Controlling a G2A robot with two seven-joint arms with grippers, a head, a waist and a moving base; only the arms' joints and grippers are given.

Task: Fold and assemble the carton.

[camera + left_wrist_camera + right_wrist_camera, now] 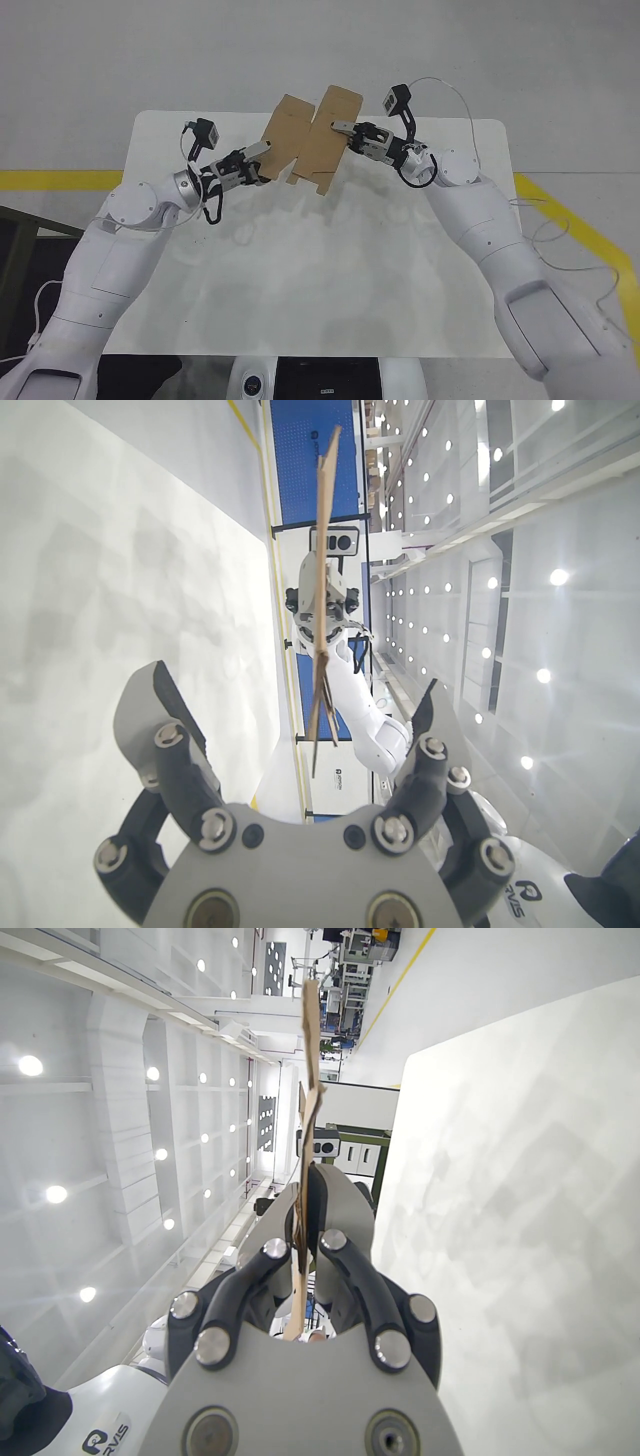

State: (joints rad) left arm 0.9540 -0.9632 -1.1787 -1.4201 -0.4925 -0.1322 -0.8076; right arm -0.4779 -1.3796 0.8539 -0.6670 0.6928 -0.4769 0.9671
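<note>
— Carton location?
— Flat carton (310,135), held in the air over the far edge of the table (330,280), between the two arms.
— Right gripper (305,1208)?
— Jaws clamped on the carton's right edge.
— Left gripper (295,677)?
— Jaws wide apart; the carton's left edge sits between them, touching neither.

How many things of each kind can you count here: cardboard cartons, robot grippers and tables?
Flat brown cardboard carton: 1
Robot grippers: 2, the left gripper open, the right gripper shut on the carton
White rectangular table: 1
Total: 4
</note>
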